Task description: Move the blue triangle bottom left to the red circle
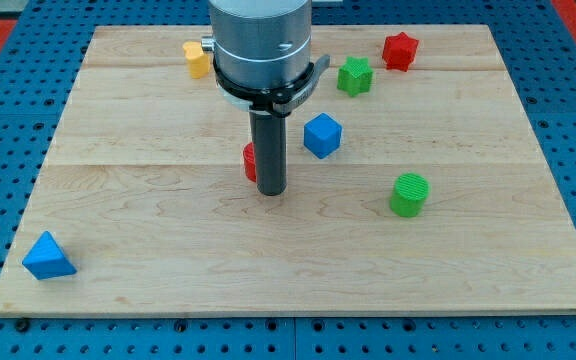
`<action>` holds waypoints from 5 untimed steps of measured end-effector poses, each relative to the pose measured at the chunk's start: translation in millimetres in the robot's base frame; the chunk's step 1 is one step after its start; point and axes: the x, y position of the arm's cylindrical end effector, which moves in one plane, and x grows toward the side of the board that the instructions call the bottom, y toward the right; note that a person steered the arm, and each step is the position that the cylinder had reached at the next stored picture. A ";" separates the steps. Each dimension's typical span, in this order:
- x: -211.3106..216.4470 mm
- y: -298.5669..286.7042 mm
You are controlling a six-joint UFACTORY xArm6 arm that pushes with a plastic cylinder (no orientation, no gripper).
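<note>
Far at the view's left, near the bottom corner of the wooden board (118, 230): blue triangle (48, 257), resting flat, well apart from every other block and from the rod. Further right, up at the view's top edge of the board: yellow block (197, 58), shape hard to make out, partly hidden behind the arm's grey housing (261, 40). Next, near the board's middle: red circle (250, 161), only a sliver showing at the left side of the dark rod (268, 150), the remainder hidden behind it. My tip (270, 190) down on the board, just beside the red circle and seemingly touching it, though contact cannot be confirmed from this angle. No claw on this arm, only the straight rod, so nothing to report as apart, together or clamped. Just right of the rod: blue cube (322, 135), near but clear of the tip. Up and to the right: green star-like block (354, 76), and beside it toward the top right, red star-like block (400, 51), the two near each other but apart. Lower and further right: green cylinder (409, 194), standing upright, alone. Around the board: blue perforated table (8, 120).
</note>
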 end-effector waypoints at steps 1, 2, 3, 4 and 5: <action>3.1 -4.3; 28.0 -51.2; 66.9 -115.3; 109.5 -179.6; 132.3 -226.3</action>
